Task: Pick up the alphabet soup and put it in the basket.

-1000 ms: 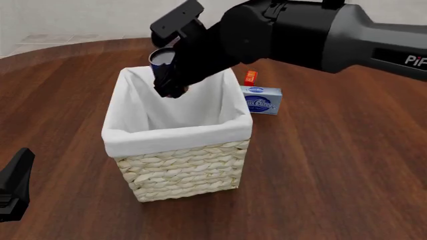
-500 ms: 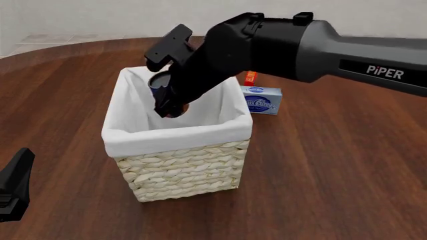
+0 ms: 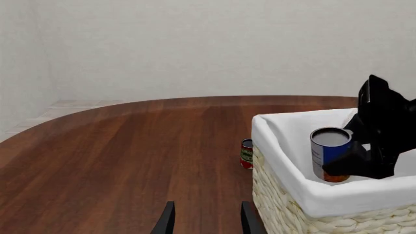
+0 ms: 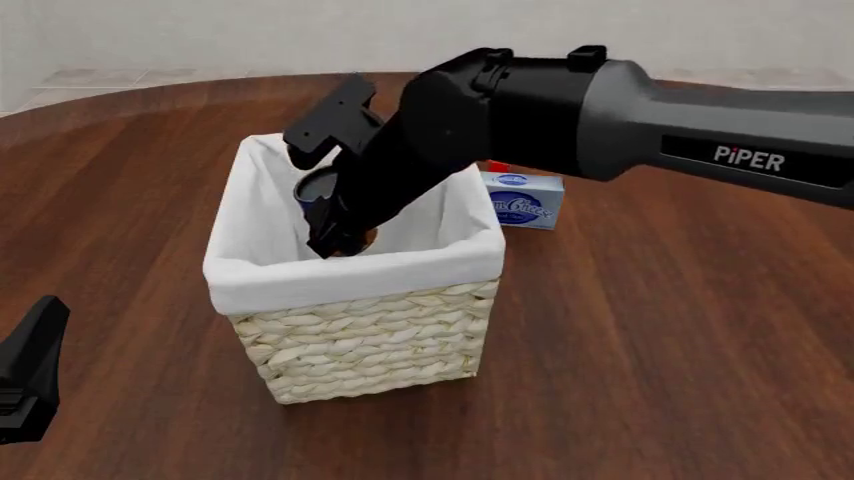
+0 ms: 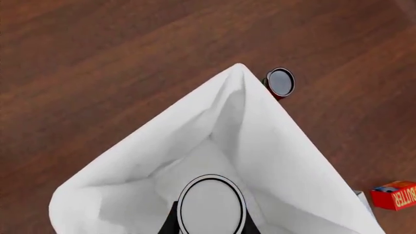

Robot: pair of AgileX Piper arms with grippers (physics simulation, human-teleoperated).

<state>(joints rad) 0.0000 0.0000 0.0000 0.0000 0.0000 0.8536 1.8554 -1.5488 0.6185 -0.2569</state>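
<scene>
The alphabet soup (image 4: 316,189), a small can with a blue label and a grey top, is held upright in my right gripper (image 4: 331,218). It hangs inside the mouth of the basket (image 4: 354,272), partly below the white liner rim. In the left wrist view the can (image 3: 330,154) stands between the dark fingers (image 3: 371,146) over the basket (image 3: 286,183). The right wrist view looks down on the can's top (image 5: 211,204) and the liner (image 5: 130,161). My left gripper (image 3: 204,222) is open and empty, low at the near left (image 4: 27,372).
A blue-white box (image 4: 523,200) lies just behind the basket on the right. A small orange-red box (image 5: 395,195) lies beyond it, mostly behind my right arm in the front view. A small red can (image 3: 246,153) stands by the basket's far corner (image 5: 280,82).
My right gripper has come down and toward me with the can, from above the basket's far rim into its mouth. The left arm has not moved.
</scene>
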